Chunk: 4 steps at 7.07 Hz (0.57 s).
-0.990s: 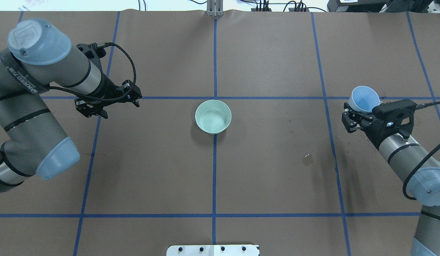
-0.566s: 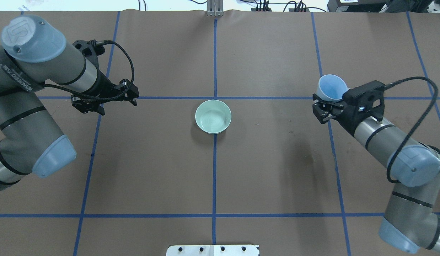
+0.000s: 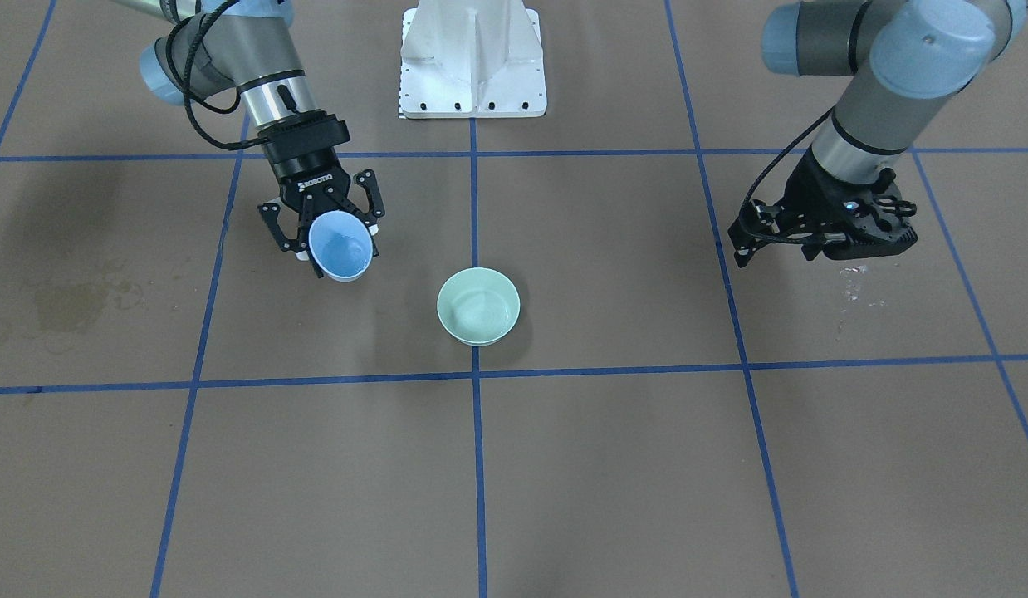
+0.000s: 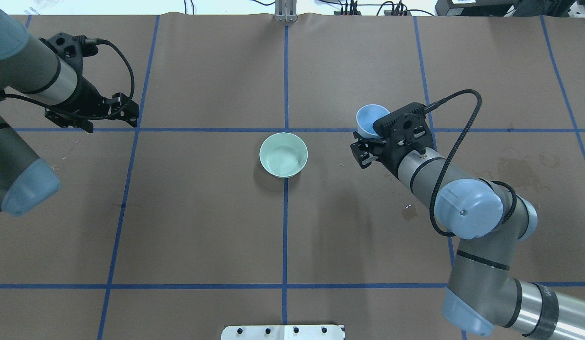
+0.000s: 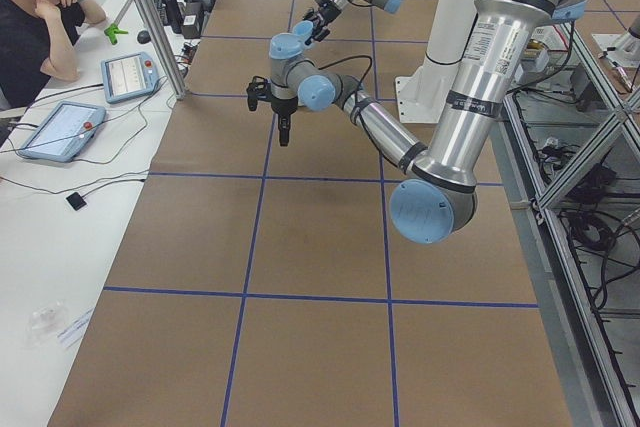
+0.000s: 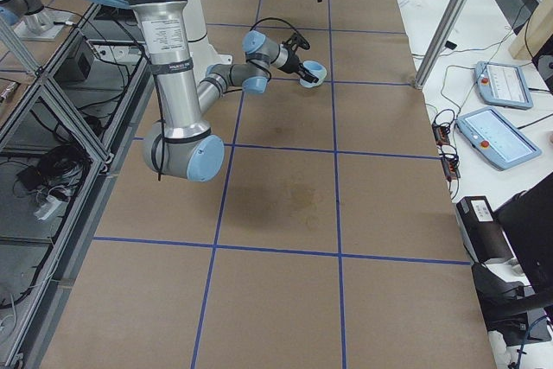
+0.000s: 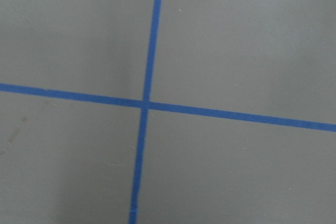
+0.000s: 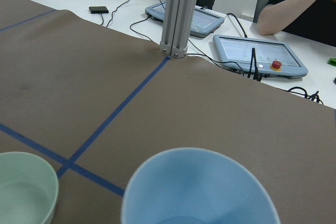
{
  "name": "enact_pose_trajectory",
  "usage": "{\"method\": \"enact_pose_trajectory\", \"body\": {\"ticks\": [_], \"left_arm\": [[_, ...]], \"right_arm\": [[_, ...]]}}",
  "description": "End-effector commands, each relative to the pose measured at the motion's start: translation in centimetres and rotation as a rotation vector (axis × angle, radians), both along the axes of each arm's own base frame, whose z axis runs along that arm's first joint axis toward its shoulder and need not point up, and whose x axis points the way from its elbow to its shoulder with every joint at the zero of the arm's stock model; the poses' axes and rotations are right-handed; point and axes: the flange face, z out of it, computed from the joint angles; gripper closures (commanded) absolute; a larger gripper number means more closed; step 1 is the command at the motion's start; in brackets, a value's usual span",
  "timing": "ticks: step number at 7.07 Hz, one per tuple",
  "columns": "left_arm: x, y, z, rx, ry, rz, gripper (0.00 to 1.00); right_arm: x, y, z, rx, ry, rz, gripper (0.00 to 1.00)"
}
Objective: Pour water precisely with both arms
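Near the glossy pale green round bowl [image 4: 283,154], the right gripper [image 3: 336,247] pinches a smooth, tilted light blue cup [image 3: 340,241] holding faintly glinting water [image 3: 346,252]; the left gripper [image 4: 112,121] has its fingers spread

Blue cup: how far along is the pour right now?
Done: the right gripper has the blue cup gripped. In hand: the cup hangs beside the green bowl, not over it, and no stream is visible. Remaining: move over the bowl and tip. The left gripper is open, empty and far off.
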Motion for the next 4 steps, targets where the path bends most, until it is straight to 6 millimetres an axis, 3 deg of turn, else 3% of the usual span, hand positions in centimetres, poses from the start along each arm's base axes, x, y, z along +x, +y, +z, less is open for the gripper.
{"method": "enact_pose_trajectory", "body": {"ticks": [1,2,4], "left_arm": [[-2.4,-1.6,1.8,0.018,-0.023,0.014,0.0],[-2.9,-2.2,2.6,0.021,-0.033,0.017,0.0],[-3.1,-2.4,2.7,0.026,-0.035,0.018,0.0]], "right_arm": [[-1.4,0.2,-2.7,-0.019,0.006,-0.214,1.0],[-1.9,-0.6,-4.4,-0.049,0.024,-0.266,1.0],[-2.5,-1.1,-5.3,-0.052,0.022,-0.263,1.0]]}}
